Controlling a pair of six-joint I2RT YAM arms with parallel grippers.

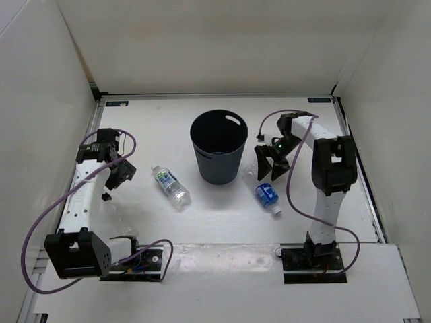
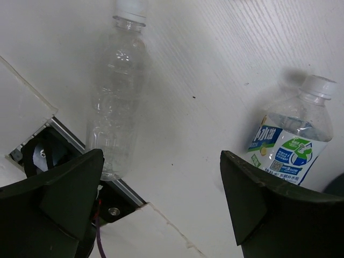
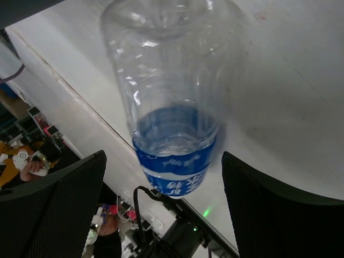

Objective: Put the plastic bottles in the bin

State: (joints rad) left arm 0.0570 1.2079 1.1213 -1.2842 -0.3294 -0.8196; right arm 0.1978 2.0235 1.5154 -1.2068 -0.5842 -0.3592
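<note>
The bin [image 1: 219, 145] stands upright at the table's middle. A clear bottle with a white-and-green label [image 1: 170, 186] lies left of it and also shows in the left wrist view as the labelled bottle [image 2: 293, 141]. A plain clear bottle [image 2: 115, 91] lies by the table's edge. My left gripper [image 1: 118, 176] [image 2: 161, 196] hangs open between these two, touching neither. The blue-labelled bottle [image 1: 264, 191] [image 3: 172, 107] lies right of the bin. My right gripper [image 1: 269, 163] [image 3: 164, 199] stands open, its fingers either side of that bottle's labelled end with gaps on both sides.
White walls close in the table on three sides. The bin's handle slot [image 1: 234, 120] faces the back right. Purple cables [image 1: 40, 229] loop from the left arm, and another cable [image 1: 296, 202] from the right arm. Arm bases sit at the near edge.
</note>
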